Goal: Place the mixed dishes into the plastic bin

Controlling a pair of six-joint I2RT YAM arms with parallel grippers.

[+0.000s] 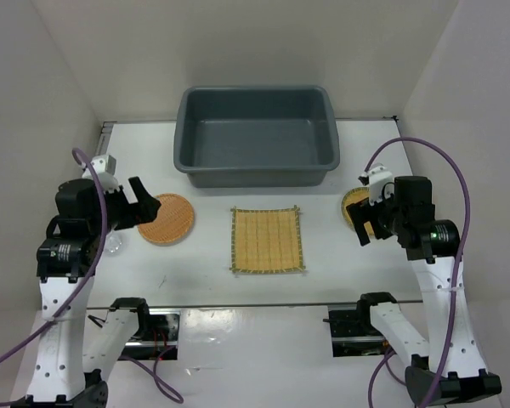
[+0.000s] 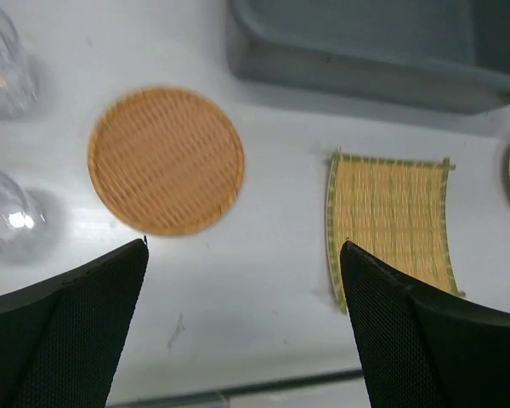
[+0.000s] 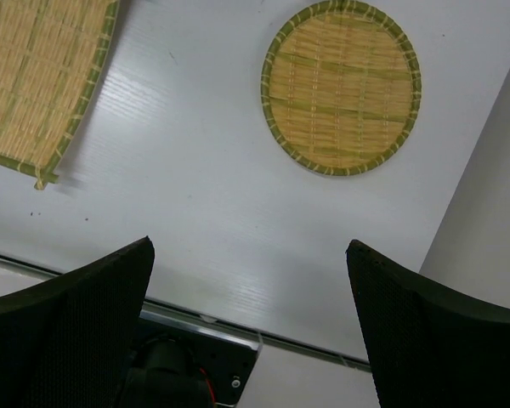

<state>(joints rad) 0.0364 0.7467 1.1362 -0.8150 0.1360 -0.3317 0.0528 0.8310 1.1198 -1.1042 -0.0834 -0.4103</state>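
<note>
Black left end effector (image 2: 244, 245) open, empty | right end effector (image 3: 249, 244) open, empty

White table (image 1: 340, 255), white walls (image 1: 255, 42)

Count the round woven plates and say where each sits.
2. The orange plate lies left of the yellow mat; the tan plate right of it, partly behind the right gripper.

White table (image 1: 204, 276), matte, with a few faint scuffs and dark specks. Closed in on three sides by plain off-white panels: back wall (image 1: 263, 42), left panel (image 1: 25, 110), right panel (image 1: 480, 85). Light even and diffuse; soft shadows, mild sheen on tabletop. Thin seam (image 3: 306, 347) along near edge, possibly a metal strip.
</note>
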